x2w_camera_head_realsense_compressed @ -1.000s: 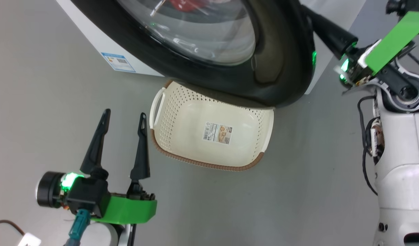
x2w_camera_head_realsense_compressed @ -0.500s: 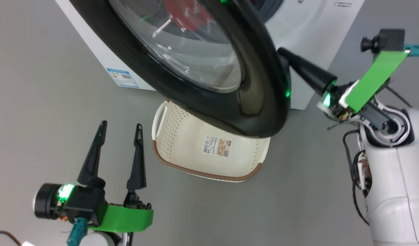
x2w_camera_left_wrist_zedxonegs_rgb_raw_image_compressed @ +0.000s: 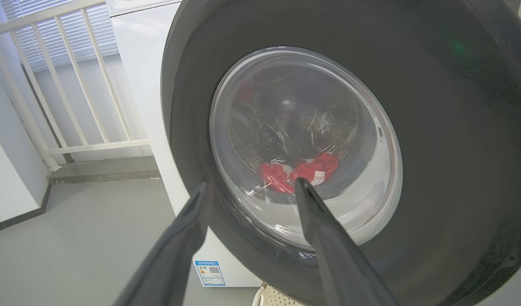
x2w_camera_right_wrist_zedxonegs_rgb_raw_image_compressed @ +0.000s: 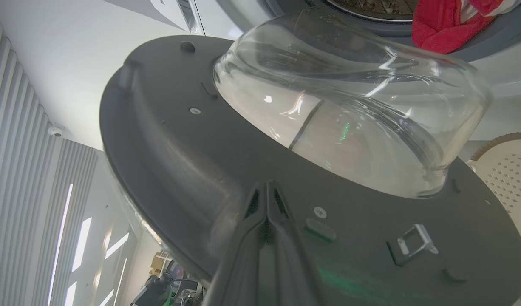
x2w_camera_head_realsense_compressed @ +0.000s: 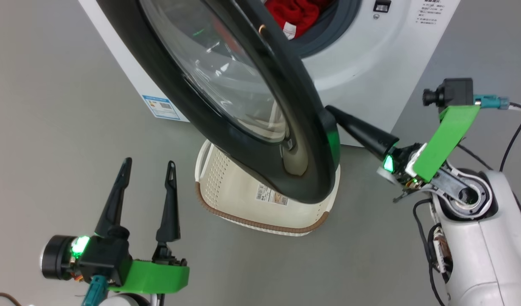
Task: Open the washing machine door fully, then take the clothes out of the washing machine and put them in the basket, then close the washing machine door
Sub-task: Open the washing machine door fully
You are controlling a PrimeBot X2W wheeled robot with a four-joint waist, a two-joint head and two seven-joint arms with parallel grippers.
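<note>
The washing machine stands at the top of the head view, with red clothes lying in its drum mouth. The washing machine door stands partly open and hangs over the cream basket on the floor. My right gripper is shut, its tip against the door's inner face below the glass bowl. My left gripper is open and holds nothing, low on the left, apart from the basket. In the left wrist view the clothes show through the door glass beyond my left gripper.
Grey floor lies all around. A blue label marks the machine's lower front. A white railing and a wall stand left of the machine. My right arm's white body and its cables fill the lower right.
The door has swung further open, to the left, with my shut right gripper following against its inner side. More of the drum mouth and clothes shows. The left gripper has barely moved.
</note>
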